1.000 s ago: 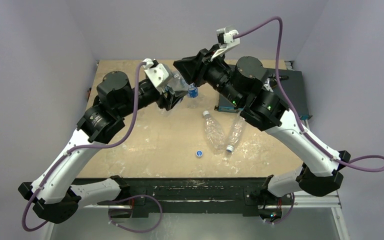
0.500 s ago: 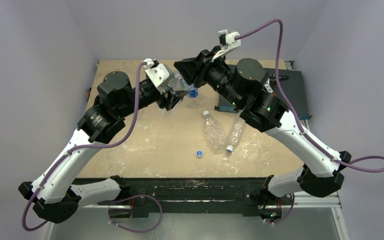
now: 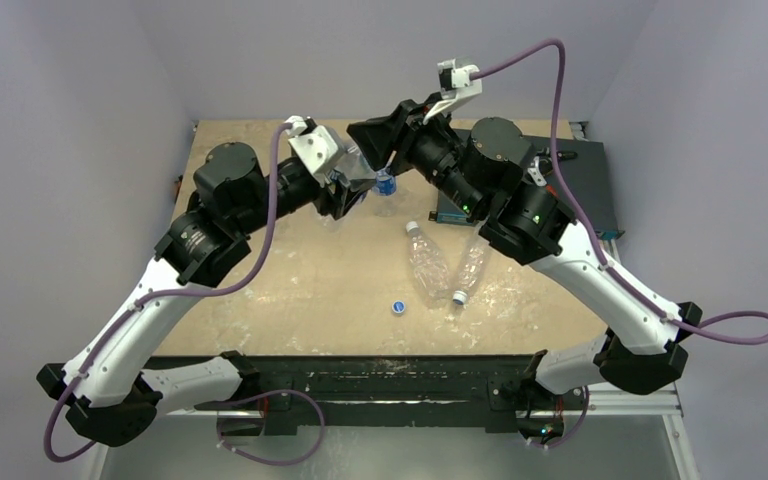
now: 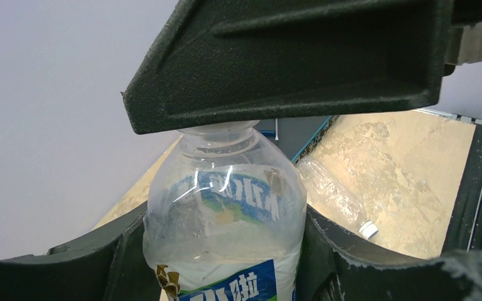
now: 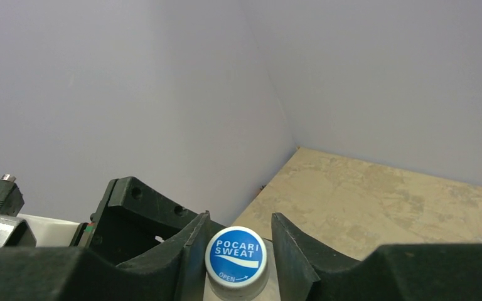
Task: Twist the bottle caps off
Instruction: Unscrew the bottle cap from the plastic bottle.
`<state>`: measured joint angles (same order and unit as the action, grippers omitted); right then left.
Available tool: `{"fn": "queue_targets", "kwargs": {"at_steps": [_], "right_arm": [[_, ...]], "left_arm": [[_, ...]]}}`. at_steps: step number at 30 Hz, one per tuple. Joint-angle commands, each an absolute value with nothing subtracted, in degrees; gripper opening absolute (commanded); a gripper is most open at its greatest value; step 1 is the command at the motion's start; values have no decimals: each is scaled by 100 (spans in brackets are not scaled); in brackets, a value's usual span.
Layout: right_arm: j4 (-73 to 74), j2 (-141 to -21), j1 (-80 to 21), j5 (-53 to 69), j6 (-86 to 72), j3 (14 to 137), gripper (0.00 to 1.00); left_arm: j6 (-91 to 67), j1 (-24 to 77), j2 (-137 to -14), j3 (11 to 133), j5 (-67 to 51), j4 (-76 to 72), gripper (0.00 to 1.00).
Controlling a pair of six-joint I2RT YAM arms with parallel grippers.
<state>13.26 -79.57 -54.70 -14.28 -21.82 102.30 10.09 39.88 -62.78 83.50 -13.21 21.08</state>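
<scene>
My left gripper (image 3: 352,186) (image 4: 223,254) is shut on the body of a clear labelled bottle (image 4: 226,207) and holds it upright above the back of the table. Its blue cap (image 5: 236,256), with white lettering, sits between the fingers of my right gripper (image 5: 240,251) (image 3: 375,158), which reaches in level from the right. The left finger (image 5: 191,251) touches the cap. A thin gap shows between the cap and the right finger (image 5: 289,251). In the top view the cap is hidden under the right gripper.
A second blue-labelled bottle (image 3: 385,185) stands just right of the grippers. Two unlabelled crinkled bottles (image 3: 426,262) (image 3: 471,265) lie mid-table, one with a white cap (image 4: 368,229). A loose blue cap (image 3: 397,306) lies nearer the front. A dark box (image 3: 580,170) sits back right.
My right gripper and its wrist camera have barely moved over the held bottle's top. The left arm and the bottles on the table have not moved.
</scene>
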Motion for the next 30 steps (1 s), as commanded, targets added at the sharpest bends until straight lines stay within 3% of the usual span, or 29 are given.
{"fn": "queue_targets", "kwargs": {"at_steps": [1, 7, 11, 15, 22, 30], "right_arm": [[1177, -7794, -5414, -1816, -2156, 10242, 37], [1157, -7735, -5414, -1854, -2127, 10215, 10], [1095, -7707, -5414, -1464, -2141, 10178, 1], [917, -7613, -5405, -810, -1882, 10061, 0], [305, -7211, -5202, 1238, -1543, 9661, 0], [-487, -6892, -4869, 3491, -1867, 9233, 0]], "left_arm": [[967, 3993, -6145, 8411, -1281, 1723, 0], [949, 3998, -6163, 8409, -1299, 1705, 0], [862, 3997, -6166, 8440, -1480, 1725, 0], [650, 3993, -6127, 8517, -2232, 1799, 0], [-176, 3998, -6144, 8696, -4894, 1796, 0], [-1949, 3992, -6294, 8648, -6934, 692, 0]]}}
